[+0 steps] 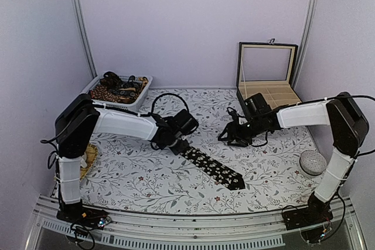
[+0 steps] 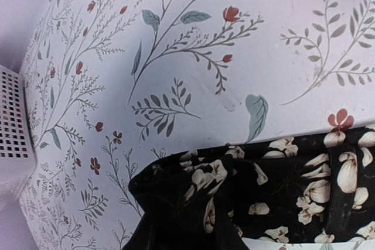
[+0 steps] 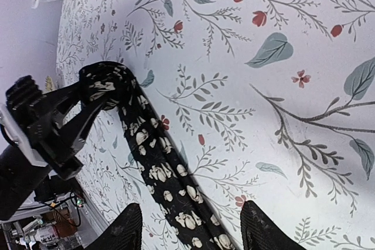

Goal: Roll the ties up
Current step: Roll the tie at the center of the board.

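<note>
Tie (image 3: 152,156) end is pinched in my left pincer (image 3: 101,95); my right pincer (image 3: 193,226) is open, empty. I should roll slow and tight, with the edges lined up.

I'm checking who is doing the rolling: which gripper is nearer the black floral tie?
Left. The left gripper is shut on the bunched end of the black floral tie; the right gripper hangs open off to the side, not touching it.
</note>
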Robot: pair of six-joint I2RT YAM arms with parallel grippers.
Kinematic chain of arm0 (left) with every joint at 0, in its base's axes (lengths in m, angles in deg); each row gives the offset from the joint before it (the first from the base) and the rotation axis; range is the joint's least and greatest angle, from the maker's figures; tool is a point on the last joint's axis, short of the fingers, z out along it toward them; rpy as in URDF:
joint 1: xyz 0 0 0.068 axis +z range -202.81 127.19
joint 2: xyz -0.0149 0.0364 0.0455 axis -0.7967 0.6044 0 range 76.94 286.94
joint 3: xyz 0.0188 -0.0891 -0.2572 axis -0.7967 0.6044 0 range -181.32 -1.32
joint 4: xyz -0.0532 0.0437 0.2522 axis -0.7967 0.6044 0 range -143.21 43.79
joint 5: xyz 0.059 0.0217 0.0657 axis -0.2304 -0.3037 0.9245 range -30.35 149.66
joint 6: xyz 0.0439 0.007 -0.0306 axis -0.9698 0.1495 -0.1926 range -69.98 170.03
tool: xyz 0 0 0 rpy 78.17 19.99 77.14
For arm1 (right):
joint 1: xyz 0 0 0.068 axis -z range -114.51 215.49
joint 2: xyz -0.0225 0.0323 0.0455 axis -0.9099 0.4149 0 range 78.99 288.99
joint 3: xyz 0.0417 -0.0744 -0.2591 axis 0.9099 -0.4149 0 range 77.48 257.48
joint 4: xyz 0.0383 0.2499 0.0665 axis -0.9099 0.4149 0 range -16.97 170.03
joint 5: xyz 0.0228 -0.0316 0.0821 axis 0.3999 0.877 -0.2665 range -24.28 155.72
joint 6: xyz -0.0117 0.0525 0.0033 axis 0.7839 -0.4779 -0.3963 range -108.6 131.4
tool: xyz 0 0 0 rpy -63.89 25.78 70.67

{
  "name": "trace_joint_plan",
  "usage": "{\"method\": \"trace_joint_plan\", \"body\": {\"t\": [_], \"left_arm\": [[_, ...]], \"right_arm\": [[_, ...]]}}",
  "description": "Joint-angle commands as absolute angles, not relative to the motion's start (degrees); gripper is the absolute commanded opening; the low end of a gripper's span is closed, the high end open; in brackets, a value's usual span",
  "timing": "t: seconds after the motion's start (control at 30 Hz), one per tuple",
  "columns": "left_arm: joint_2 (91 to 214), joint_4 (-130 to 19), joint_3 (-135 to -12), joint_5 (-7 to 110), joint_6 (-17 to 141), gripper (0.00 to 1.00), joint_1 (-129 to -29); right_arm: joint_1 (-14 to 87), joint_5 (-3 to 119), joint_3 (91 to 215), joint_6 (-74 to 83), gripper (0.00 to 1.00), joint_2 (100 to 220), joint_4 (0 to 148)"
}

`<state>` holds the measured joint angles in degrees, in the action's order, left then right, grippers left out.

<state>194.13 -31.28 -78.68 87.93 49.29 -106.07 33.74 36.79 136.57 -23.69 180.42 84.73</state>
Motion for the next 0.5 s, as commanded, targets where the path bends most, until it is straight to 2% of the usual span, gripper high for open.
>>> {"method": "trace_joint_plan", "body": {"t": [0.0,0.27,0.47], "left_arm": [[198.6,-26.3,-80.4,94.3,45.2,0.0,-109.8],[203.1,-22.3,-83.2,97.6,47.2,0.01,-113.5],[204.0,-20.7,-85.1,95.3,50.6,0.15,-114.6]], "right_arm": [[33.6,32.1,134.0,-25.2,0.57,172.9,83.7],[34.1,29.8,132.4,-27.4,0.57,173.2,81.3],[34.1,28.8,132.5,-28.1,0.57,173.9,80.1]]}}
